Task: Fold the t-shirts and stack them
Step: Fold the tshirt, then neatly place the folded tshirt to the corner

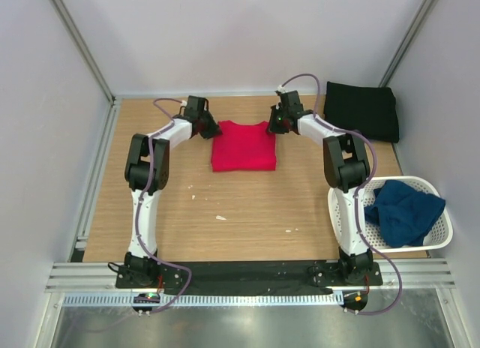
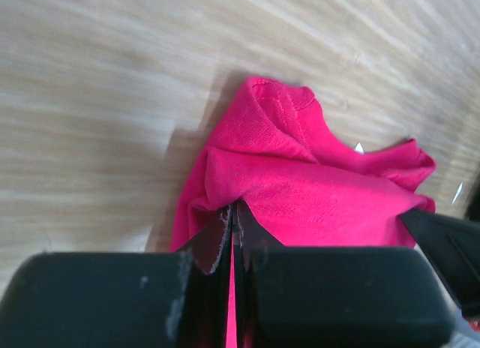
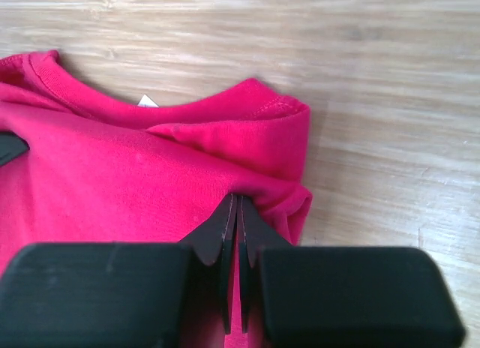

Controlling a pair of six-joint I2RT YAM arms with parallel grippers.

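Note:
A red t-shirt (image 1: 243, 145) lies folded into a rectangle at the middle back of the wooden table. My left gripper (image 1: 210, 128) is shut on its far left corner; in the left wrist view (image 2: 235, 207) red cloth (image 2: 315, 183) is pinched between the jaws. At the far right corner my right gripper (image 1: 274, 125) is shut on the shirt; in the right wrist view (image 3: 238, 199) the fabric (image 3: 135, 168) bunches at the tips. A black t-shirt (image 1: 361, 110) lies folded at the back right. A navy t-shirt (image 1: 405, 211) lies crumpled in the white basket (image 1: 442, 235).
The basket stands at the right edge beside my right arm's base. Grey walls and metal posts enclose the table. Small white scraps (image 1: 220, 217) lie on the wood in front of the red shirt.

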